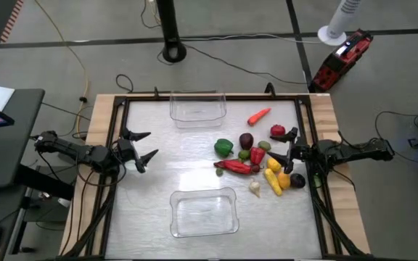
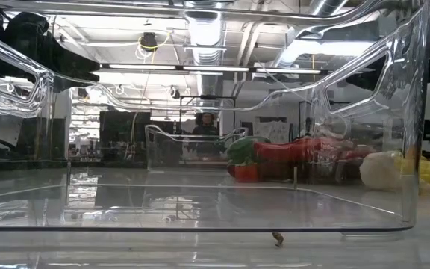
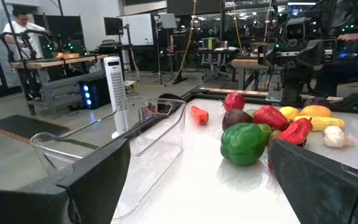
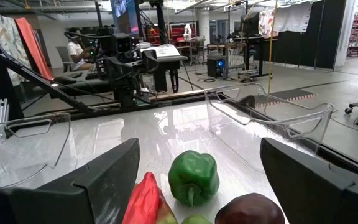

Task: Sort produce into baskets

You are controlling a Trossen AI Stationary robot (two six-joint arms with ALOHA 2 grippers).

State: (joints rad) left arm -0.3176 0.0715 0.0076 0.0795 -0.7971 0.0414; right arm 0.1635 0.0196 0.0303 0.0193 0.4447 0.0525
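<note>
While both arms hover above the table at its sides, the left gripper [image 1: 145, 147] stands spread and empty. Centre: two clear bins, far [image 1: 198, 107] and near [image 1: 203, 213], both empty. Right: produce cluster with green pepper [image 1: 223, 147], carrot [image 1: 259, 115], garlic [image 1: 255, 188]; right gripper [image 1: 282, 158], fingers parted, at the cluster.

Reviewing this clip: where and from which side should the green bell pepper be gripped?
Grip the green bell pepper across its rounded body, coming from straight above. It sits at the pile's left edge, with bare table on its left and the dark red fruit and long red pepper crowding its right. The open left end effector faces that free side.
</note>
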